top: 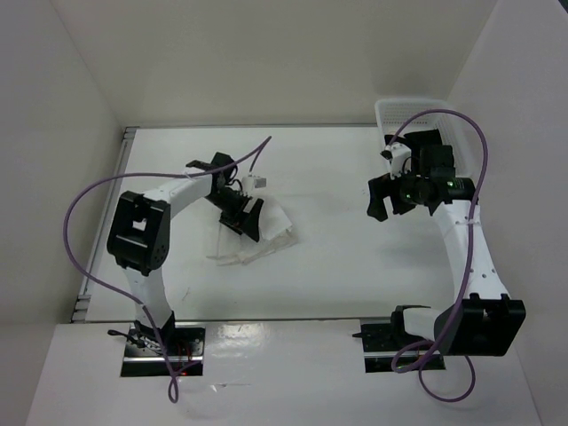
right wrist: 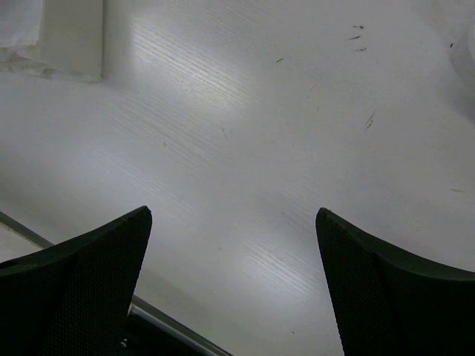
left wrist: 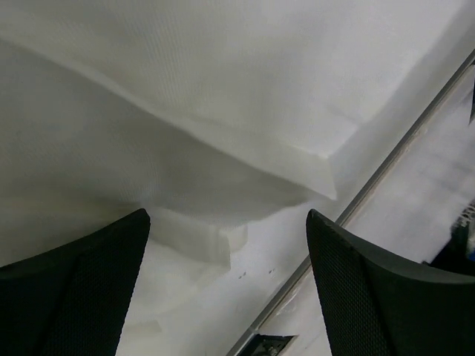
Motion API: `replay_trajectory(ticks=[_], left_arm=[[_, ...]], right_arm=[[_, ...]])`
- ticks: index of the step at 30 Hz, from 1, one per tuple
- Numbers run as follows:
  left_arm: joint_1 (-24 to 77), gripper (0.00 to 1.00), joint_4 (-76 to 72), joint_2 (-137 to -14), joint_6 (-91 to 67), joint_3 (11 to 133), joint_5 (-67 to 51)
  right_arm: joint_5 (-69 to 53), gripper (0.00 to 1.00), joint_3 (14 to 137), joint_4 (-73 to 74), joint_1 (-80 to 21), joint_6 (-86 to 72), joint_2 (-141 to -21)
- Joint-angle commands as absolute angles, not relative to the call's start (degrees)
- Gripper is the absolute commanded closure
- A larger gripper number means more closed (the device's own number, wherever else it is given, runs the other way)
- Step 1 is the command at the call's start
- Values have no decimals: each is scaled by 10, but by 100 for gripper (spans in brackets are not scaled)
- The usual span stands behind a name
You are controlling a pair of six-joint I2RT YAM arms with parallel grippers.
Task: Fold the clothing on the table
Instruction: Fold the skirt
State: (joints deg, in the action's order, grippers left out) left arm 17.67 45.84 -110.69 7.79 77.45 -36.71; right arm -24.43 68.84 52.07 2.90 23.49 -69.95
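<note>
Clothing (top: 262, 238) bunched on worktop (top: 337, 266), well apart from basket (top: 387, 110); left end effector (top: 244, 217) spread above it, empty; right end effector (top: 383, 197) spread, empty, near basket; suggest pinching a single edge layer, lifting low

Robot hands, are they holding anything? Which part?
Nothing is held. The left gripper stands open over the clothing, the right gripper open over the table.

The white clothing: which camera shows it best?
Top external view: only it takes in nearly the whole clothing. The left wrist view shows just close-up folds; the right wrist view, only an edge at top left.
</note>
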Motion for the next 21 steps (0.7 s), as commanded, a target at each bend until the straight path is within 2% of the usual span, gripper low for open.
replay_trajectory(ticks=[1,7,13,18,21], left_arm=[[172,8,487,-1018,107,833,-330],[135,7,498,-891,72,884,-264],[30,1,431,-731,-5,758,-137],[-88,0,401,-629,-22,674,-106],[-148,0,387,-611,-22,633,-100]], right_arm=[[-264,5,695,508,33,241,-667],[-249,5,695,496,33,218,-635],[-160,2,644,440,41,149,-558],[-47,1,585,386,78,105,-497],[-67,1,561,361,122,88,-484]])
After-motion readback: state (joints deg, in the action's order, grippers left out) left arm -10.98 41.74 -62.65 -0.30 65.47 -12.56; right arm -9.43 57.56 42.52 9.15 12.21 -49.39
